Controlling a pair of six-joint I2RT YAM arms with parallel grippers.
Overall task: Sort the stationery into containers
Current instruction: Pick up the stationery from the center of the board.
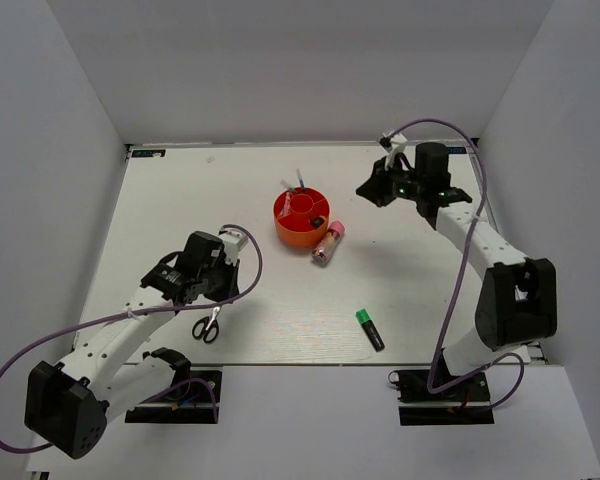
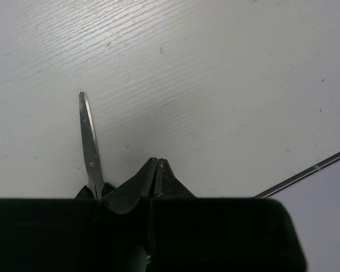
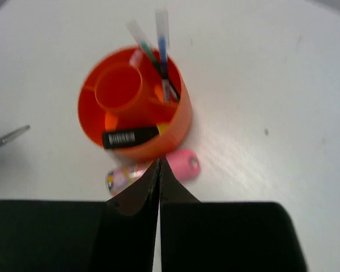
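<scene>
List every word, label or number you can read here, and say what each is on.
Nothing can be read.
Black highlighter in the orange tub: white print, too blurred to read.
Pink-capped tube: coloured print, too blurred to read.
Dark tag at the far left corner of the table: too small to read.

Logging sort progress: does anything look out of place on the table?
Yes. Three items lie outside the orange tub: the pink-capped tube on its side beside it, the green highlighter at the front of the table, and the scissors beside the left gripper.
</scene>
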